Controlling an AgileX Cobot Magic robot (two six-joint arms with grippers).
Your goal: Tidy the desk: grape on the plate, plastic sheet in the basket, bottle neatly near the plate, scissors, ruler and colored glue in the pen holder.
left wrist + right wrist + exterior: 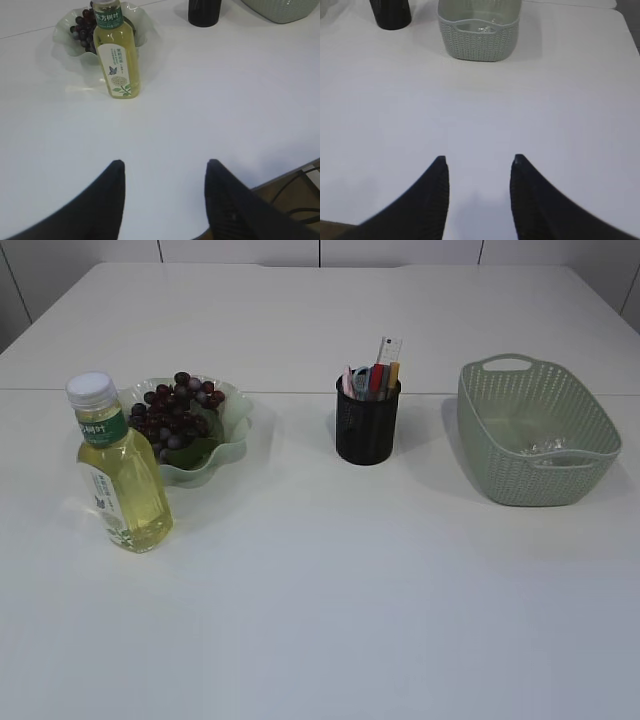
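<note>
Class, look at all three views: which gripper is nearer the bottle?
Left. The bottle stands ahead of the left gripper, slightly to its left. The right gripper faces the basket; no bottle shows in its view.

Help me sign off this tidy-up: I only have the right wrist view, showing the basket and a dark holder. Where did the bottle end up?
Observer: The bottle stands upright beside the plate, on its near side.
Operator: And the grapes?
Observer: The grapes sit piled on the plate.
Operator: What is inside the holder?
Observer: The pen holder has a ruler and several colored items sticking out the top; I cannot pick out the scissors for certain.
Operator: Is the left arm holding anything?
Observer: No, the left gripper is above bare table with its jaws apart and nothing between them.
</note>
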